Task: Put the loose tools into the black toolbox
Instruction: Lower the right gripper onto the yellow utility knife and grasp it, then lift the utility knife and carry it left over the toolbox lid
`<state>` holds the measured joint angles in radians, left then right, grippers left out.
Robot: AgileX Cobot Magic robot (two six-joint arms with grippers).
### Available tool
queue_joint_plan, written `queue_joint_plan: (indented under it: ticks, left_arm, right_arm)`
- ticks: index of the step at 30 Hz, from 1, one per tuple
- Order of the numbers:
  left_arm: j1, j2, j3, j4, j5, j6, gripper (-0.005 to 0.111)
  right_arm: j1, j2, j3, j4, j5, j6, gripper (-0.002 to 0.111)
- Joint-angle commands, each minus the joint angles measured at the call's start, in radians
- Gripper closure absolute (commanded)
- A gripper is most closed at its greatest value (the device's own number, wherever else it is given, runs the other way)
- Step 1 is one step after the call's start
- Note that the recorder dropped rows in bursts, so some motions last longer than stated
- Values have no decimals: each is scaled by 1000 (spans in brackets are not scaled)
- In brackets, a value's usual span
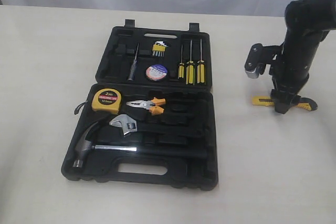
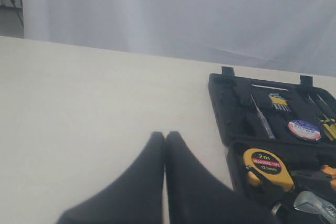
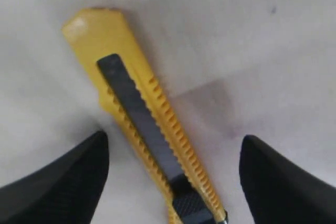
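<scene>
utility knife (image 3: 147, 119) lies flat on the bench (image 1: 47, 77) well right of the open toolbox (image 1: 184, 178), right end effector (image 3: 172, 145) wide open straddling it without touching, left end effector (image 2: 165, 140) pinched shut and empty, tape measure (image 1: 106, 100), pliers (image 1: 148, 106) and tape roll (image 1: 156, 72) sitting inside

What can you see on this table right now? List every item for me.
toolbox: one, black, open, mid-table
tape measure: one, yellow, near half
pliers: one, orange-and-black handles, beside the tape measure
wrench: one, steel, near half
hammer: one, steel with black handle, near half
tape roll: one, black with blue-white label, far half
screwdrivers: three, yellow-black, far half
slim screwdriver: one, dark, far half
hex keys: one set, yellow holder, far half
knife: one, yellow-black, on table right of toolbox
table: one, cream
left claw: black, shut, above table
right claw: black, open, astride knife
</scene>
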<state>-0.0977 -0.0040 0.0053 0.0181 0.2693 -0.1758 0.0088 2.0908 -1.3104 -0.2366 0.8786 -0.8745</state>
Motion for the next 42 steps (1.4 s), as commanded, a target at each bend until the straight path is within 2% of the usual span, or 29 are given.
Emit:
queue_joint_plan:
  ticks: [1, 3, 5, 8, 12, 13, 21, 27, 36, 40, 42]
  left_arm:
    - [-6, 4, -5, 4, 1, 0, 107]
    - [-6, 4, -5, 4, 1, 0, 107]
    - [-6, 4, -5, 4, 1, 0, 107]
    - [-6, 4, -5, 4, 1, 0, 107]
    - [-6, 4, -5, 4, 1, 0, 107]
    - [-6, 4, -5, 4, 1, 0, 107]
    - [-6, 4, -5, 4, 1, 0, 107]
    - [-6, 4, -5, 4, 1, 0, 107]
    - [-6, 4, -5, 4, 1, 0, 107]
    - [-6, 4, -5, 4, 1, 0, 107]
    - [-6, 4, -5, 4, 1, 0, 107]
  right_arm:
    - [-7, 35, 1, -39, -18, -4, 42]
    - [-7, 47, 1, -39, -18, 1, 42]
    - [-7, 61, 1, -36, -10, 17, 48]
    - [-7, 80, 1, -13, 35, 19, 67]
    - [-7, 101, 1, 55, 108, 17, 104]
    - [-7, 101, 1, 55, 113, 24, 108]
    - [-4, 69, -29, 196, 198, 99, 108]
    - [48, -50, -49, 262, 277, 209, 109]
    - [243, -282, -51, 201, 280, 554, 109]
    - [335, -351, -94, 222, 261, 857, 109]
    - [387, -372, -115, 237, 225, 935, 109]
